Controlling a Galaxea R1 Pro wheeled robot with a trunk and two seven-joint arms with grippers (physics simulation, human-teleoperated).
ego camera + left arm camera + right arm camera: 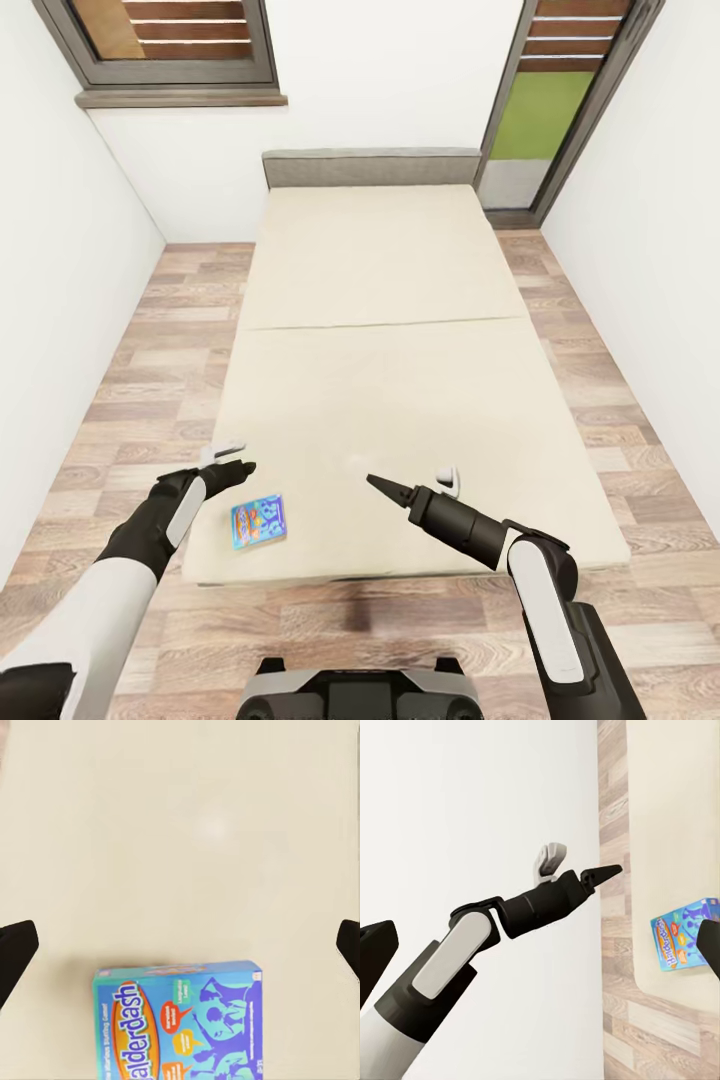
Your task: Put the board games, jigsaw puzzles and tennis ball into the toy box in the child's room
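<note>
At the foot of the large beige-mattressed bed [400,380] with its grey headboard, my left pincer [228,472] hovers with fingers spread wide and empty just beyond the small blue-teal cardboard board game [259,521], which lies flat near the mattress's near corner. To take it cleanly, I judge I should draw the pincer back until the box sits squarely between the fingers [15,952], then descend and close across its narrow sides. My left forearm reaches low over the mattress edge, wrist pitched downward. My right pincer [385,488] points inward over the bed, well apart from the game; its fingers are open.
</note>
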